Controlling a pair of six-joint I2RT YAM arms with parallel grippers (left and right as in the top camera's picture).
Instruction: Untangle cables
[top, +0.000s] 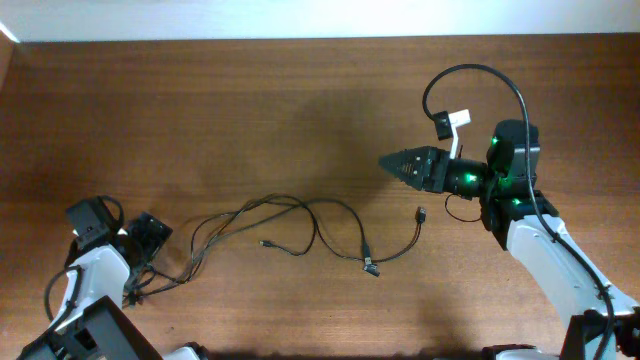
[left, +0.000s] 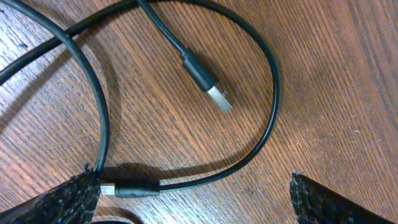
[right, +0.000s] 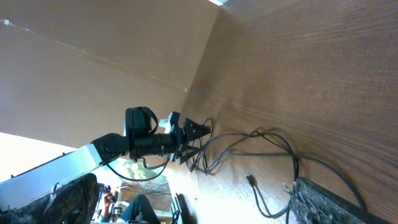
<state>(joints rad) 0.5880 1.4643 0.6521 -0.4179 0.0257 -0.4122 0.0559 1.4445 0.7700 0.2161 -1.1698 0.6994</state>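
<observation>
The cables (top: 300, 205) lie as thin black strands across the wooden table, from a bunch at the lower left to a plug end (top: 421, 213) at the right. My left gripper (top: 140, 272) is low over the bunched left end. It is open (left: 196, 193). A small plug (left: 130, 188) lies by its left finger, and a USB plug (left: 208, 84) lies inside a loop. My right gripper (top: 385, 160) hovers above the table, right of the strands and turned on its side. It is open and empty (right: 193, 205). The cables (right: 261, 140) show beyond it.
The left arm (right: 149, 140) shows in the right wrist view at the cables' far end. Two more plug ends (top: 371, 268) (top: 265, 243) lie mid-table. A thicker black cable (top: 480, 75) arcs over the right arm. The table's far edge (top: 320, 38) meets a pale wall.
</observation>
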